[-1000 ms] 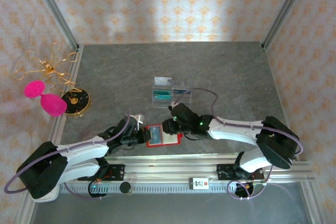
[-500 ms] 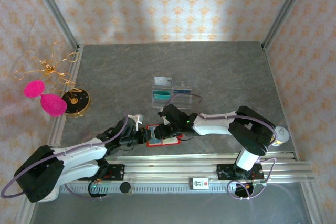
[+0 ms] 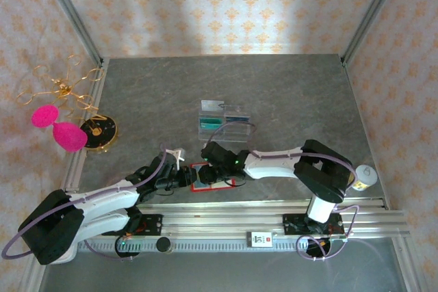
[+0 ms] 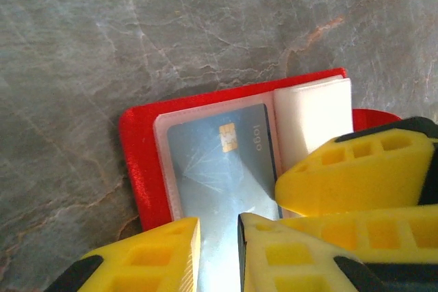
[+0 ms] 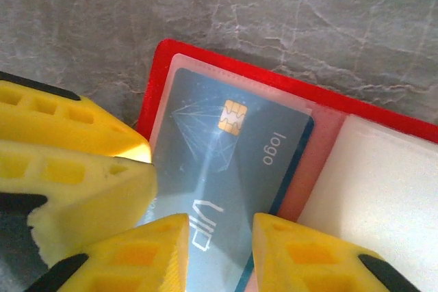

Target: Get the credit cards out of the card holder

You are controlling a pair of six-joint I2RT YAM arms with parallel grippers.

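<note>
The red card holder (image 3: 220, 184) lies open near the table's front edge. A grey-blue credit card (image 5: 226, 162) with a gold chip sits in its clear sleeve, beside a white flap (image 4: 311, 117). My left gripper (image 4: 219, 237) rests on the holder's left end with its jaws partly open and nothing pinched between them. My right gripper (image 5: 220, 251) is open, its fingertips straddling the card from above. In the top view the left gripper (image 3: 187, 178) and the right gripper (image 3: 213, 169) meet over the holder. A teal card (image 3: 210, 126) and a dark blue card (image 3: 237, 126) stand in the clear tray (image 3: 224, 111).
A black and gold disc (image 3: 98, 131), two pink shapes (image 3: 55, 126) and gold wire loops (image 3: 61, 89) lie at the left wall. An aluminium rail (image 3: 274, 218) runs along the front edge. Bare grey table stretches behind and to the right of the tray.
My right gripper has slid left across the card holder until it hangs over the sleeved card, its arm stretching further left. The left gripper has stayed at the holder's left end.
</note>
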